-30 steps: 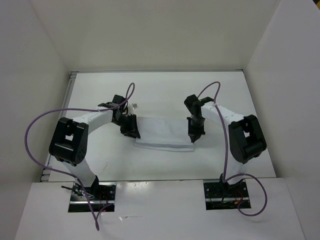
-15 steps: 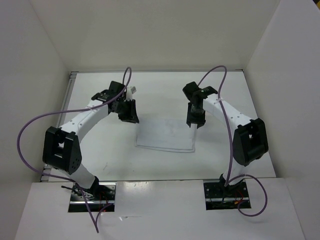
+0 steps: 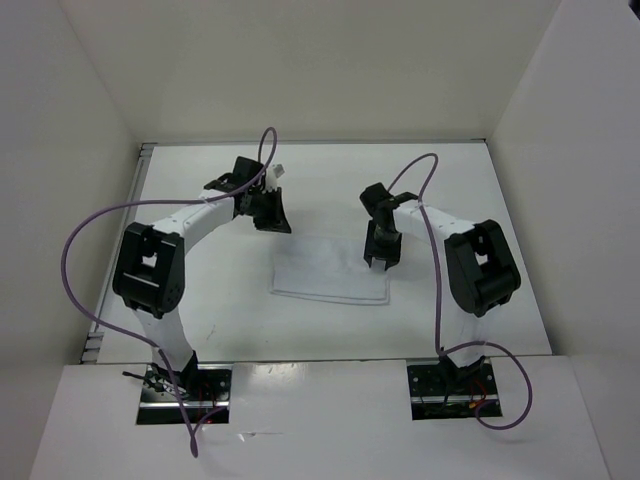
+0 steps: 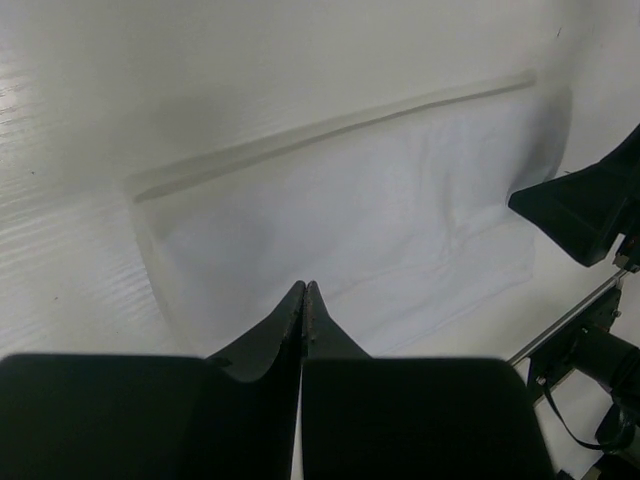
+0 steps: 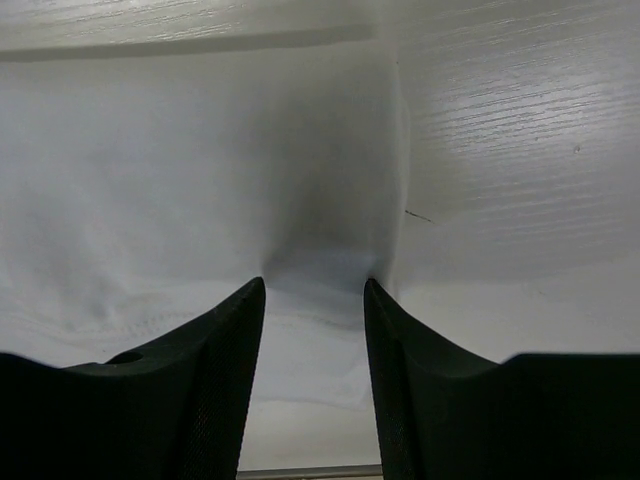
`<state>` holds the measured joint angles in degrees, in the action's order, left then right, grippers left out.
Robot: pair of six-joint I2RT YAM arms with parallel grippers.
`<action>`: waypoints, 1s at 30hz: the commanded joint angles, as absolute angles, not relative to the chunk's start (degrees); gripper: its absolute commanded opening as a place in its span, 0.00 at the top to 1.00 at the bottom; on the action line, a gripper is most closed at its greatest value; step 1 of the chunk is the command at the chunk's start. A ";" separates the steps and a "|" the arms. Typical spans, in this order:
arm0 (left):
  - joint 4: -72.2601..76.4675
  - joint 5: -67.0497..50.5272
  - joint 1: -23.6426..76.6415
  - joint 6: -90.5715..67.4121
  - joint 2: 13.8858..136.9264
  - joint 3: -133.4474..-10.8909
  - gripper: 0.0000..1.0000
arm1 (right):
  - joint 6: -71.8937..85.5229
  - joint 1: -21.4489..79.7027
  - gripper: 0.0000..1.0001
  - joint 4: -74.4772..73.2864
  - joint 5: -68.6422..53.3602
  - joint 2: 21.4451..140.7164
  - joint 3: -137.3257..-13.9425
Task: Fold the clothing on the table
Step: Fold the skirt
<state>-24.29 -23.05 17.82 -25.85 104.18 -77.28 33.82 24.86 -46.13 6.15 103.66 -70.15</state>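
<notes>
Setting up a fold: the clothing (image 3: 330, 272) lies flat on the table (image 3: 200, 290), unheld.
Left gripper (image 4: 303, 289) pinched shut, empty; right gripper (image 5: 313, 290) parted over the right edge (likely the next pinch).

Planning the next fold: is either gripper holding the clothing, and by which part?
Nothing is held. The left gripper is shut empty; the right gripper stands open over the clothing, which lies flat.
</notes>
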 commanded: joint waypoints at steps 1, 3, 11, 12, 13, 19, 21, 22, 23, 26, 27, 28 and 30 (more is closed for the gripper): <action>-22.06 -24.18 18.45 -25.14 104.85 -79.28 1.00 | 35.77 23.82 0.50 -41.75 5.80 103.45 -68.56; -22.06 -23.47 18.46 -25.14 107.04 -77.62 1.00 | 36.29 23.82 0.50 -41.05 5.80 103.45 -67.68; -22.66 -17.77 18.46 -25.66 115.47 -75.23 1.00 | 37.35 23.82 0.50 -37.10 2.11 108.71 -67.76; -22.68 -17.14 18.46 -25.66 116.10 -75.23 1.00 | 37.35 23.82 0.50 -37.09 2.11 108.72 -68.29; -23.28 -16.36 18.46 -26.27 116.10 -75.23 1.00 | 37.35 23.82 0.50 -37.09 2.11 108.72 -69.07; -23.99 -11.96 18.46 -26.81 120.14 -78.39 1.00 | 36.74 23.29 0.50 -37.09 2.64 112.14 -74.61; -24.69 -10.12 18.46 -26.81 121.81 -82.32 1.00 | 35.43 22.68 0.50 -36.47 2.64 113.98 -77.41; -25.57 -10.11 17.93 -26.81 122.43 -83.83 1.00 | 35.42 22.07 0.50 -35.78 2.64 114.60 -78.39; -25.58 -10.11 17.93 -26.81 122.95 -85.33 1.00 | 34.81 22.06 0.50 -35.25 2.64 115.31 -80.66; -25.58 -10.72 15.73 -26.81 124.88 -90.78 1.00 | 33.41 20.48 0.50 -34.72 2.64 117.33 -84.79; -26.10 -10.72 14.95 -26.81 125.59 -92.10 1.00 | 33.40 19.78 0.50 -35.24 2.11 117.33 -85.68; -26.97 -10.72 14.33 -26.81 125.60 -94.46 1.00 | 32.70 19.78 0.50 -35.24 2.11 116.64 -87.00; -27.77 -8.55 13.80 -26.28 124.90 -95.27 1.00 | 31.04 19.16 0.50 -35.95 2.81 113.31 -87.01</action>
<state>-25.61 -13.34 15.25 -27.24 124.51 -92.99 33.45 19.97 -38.81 1.85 116.07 -84.42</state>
